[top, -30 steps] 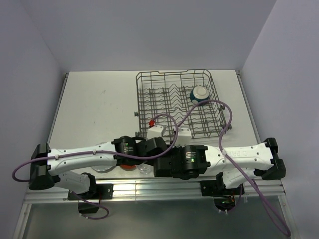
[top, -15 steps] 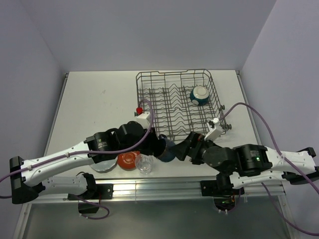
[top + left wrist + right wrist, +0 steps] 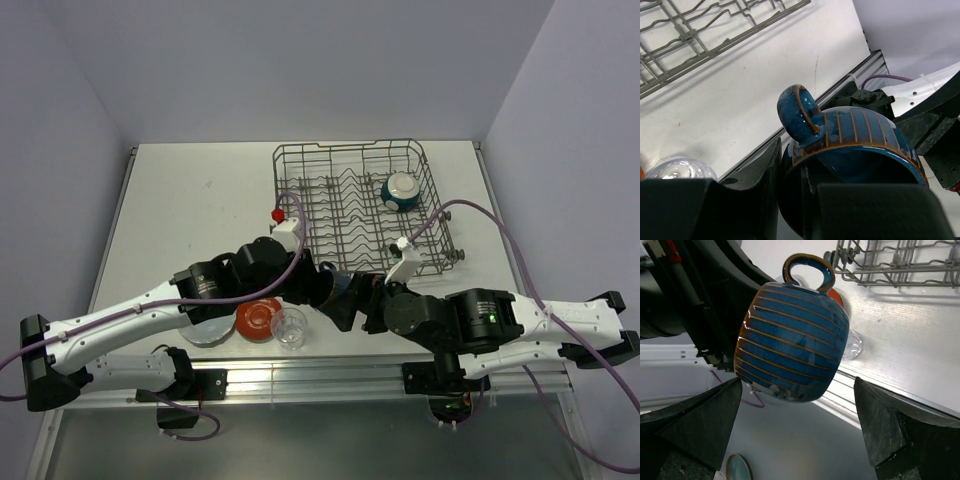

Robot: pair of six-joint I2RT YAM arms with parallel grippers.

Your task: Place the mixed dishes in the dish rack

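Note:
The dark blue striped mug hangs in the air just in front of the dish rack, rim toward my left wrist. My left gripper is shut on its rim beside the handle, one finger inside and one outside. My right gripper is open wide at the mug's base, both fingers apart from it. The teal and white bowl sits in the rack's far right. The red-orange plate, glass tumbler and pale blue-grey plate lie near the front edge.
Both arms meet over the front middle of the table, with purple cables looping over the rack's near side. The rack's near rim is close behind the mug. The metal rail runs along the table's front edge.
My right gripper has opened wide and its arm has moved up beside the mug's base. My left arm has carried the mug up and a little toward the rack.

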